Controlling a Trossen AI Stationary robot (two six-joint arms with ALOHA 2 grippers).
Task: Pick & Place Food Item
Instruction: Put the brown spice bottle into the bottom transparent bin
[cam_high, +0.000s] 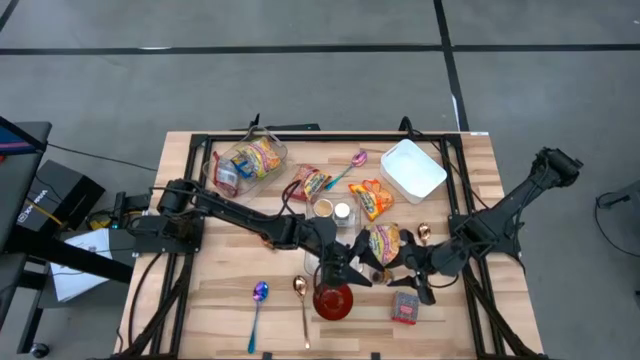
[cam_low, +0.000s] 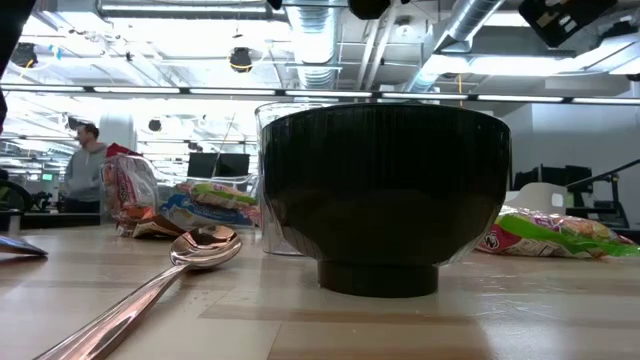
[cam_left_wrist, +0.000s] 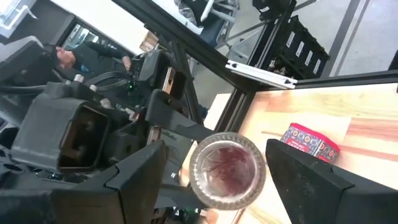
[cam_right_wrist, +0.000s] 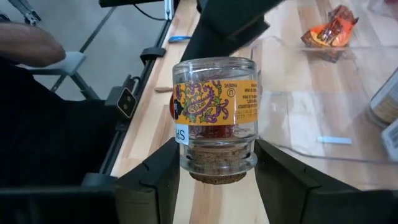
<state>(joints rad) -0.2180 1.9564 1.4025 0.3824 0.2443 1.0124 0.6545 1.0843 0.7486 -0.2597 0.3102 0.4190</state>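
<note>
A small glass jar (cam_right_wrist: 214, 106) with a cork stopper, a yellow patterned label and red threads inside hangs in the air well above the table, to the right of the red bowl (cam_high: 333, 300) and a little behind it. My right gripper (cam_right_wrist: 217, 167) is shut on it and reaches in from the table's right (cam_high: 392, 268). My left gripper (cam_left_wrist: 217, 155) comes from the left (cam_high: 338, 266) and is open. It faces the jar's round bottom (cam_left_wrist: 227, 171), one finger on either side of it as seen along them. I see no touch. My right gripper pinches the jar's neck (cam_right_wrist: 186, 160), just above the cork, between its two fingers. The fingers come from the table's right, slanting a little downward, and lie along the jar. The jar is lifted clear, with its cork toward my wrist and its bottom pointing away toward the left gripper.
A red box (cam_high: 405, 308) lies right of the bowl, two spoons (cam_high: 258, 300) (cam_high: 300, 290) left of it. Snack packets (cam_high: 372, 198), a clear tub of food (cam_high: 248, 160) and a white container (cam_high: 412, 168) fill the far half. A person (cam_low: 85, 165) stands beyond the table.
</note>
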